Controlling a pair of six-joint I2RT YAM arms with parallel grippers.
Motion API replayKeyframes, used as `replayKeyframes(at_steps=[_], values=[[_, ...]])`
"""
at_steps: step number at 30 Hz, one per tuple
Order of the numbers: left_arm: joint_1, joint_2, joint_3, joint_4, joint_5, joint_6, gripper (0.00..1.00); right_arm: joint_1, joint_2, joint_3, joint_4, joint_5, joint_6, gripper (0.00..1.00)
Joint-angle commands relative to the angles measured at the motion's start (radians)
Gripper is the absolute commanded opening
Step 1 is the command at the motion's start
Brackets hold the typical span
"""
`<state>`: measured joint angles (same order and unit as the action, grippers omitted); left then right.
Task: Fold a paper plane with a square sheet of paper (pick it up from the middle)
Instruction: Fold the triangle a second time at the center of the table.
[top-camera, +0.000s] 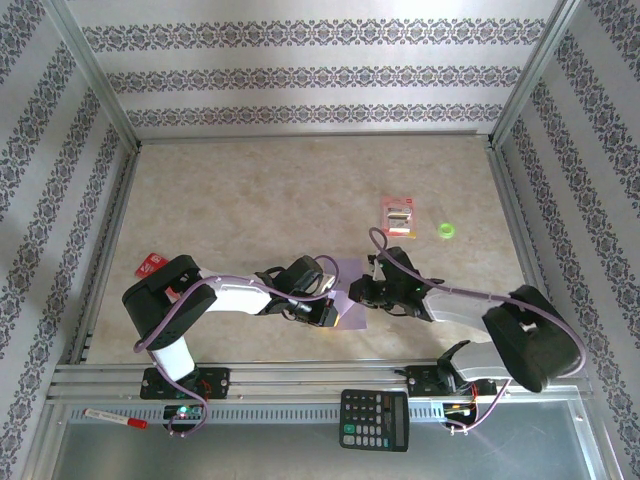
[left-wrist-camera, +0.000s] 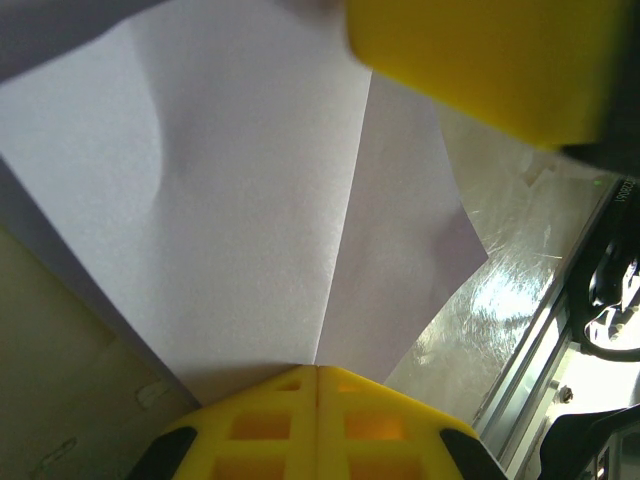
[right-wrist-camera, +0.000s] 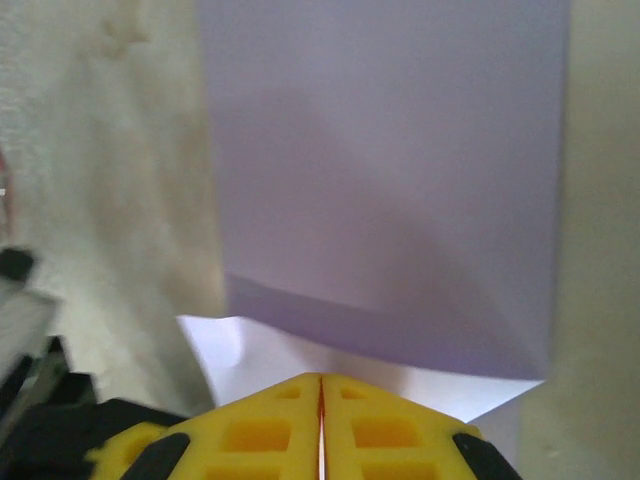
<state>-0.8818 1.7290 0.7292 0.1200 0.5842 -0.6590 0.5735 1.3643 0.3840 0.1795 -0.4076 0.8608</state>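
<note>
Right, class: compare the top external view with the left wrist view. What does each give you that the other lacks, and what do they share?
Top external gives the wider scene: a red-and-white packet, a green ring to its right, and a calculator at the near edge.
Left wrist gives the close detail: the left gripper shut on the paper, a straight crease running up from its fingertips, and another yellow finger above.
Both share the lavender paper and the table.

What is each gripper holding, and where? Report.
Only one pinches the square sheet of paper: left gripper at the crease on its edge, right gripper shut over the paper, holding nothing.
</note>
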Motion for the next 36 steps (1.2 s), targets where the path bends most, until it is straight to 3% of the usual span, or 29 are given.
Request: replayKeyframes(at_steps=[1,7,11,13,18,28,36], values=[[0.005,0.035,-0.013,-0.181,-0.073,0.022,0.00,-0.001,0.043,-0.022,0.054,0.025,-0.013,0.09],[0.004,-0.039,0.043,-0.178,-0.027,0.032,0.16,-0.005,0.084,-0.085,0.070,0.035,-0.019,0.08],[0.006,-0.087,0.081,-0.151,-0.011,0.042,0.22,-0.004,0.080,-0.110,0.083,0.041,-0.014,0.08],[0.007,-0.085,0.096,-0.118,-0.016,0.033,0.20,-0.004,0.078,-0.115,0.089,0.043,-0.012,0.09],[0.028,0.003,0.148,-0.057,0.016,-0.011,0.00,-0.004,0.073,-0.125,0.097,0.046,-0.006,0.08],[0.037,0.125,0.160,-0.031,0.036,-0.028,0.00,-0.004,0.043,-0.139,0.084,0.060,-0.002,0.08],[0.035,0.098,0.086,-0.082,0.035,-0.001,0.00,-0.006,0.058,-0.126,0.060,0.069,0.006,0.08]])
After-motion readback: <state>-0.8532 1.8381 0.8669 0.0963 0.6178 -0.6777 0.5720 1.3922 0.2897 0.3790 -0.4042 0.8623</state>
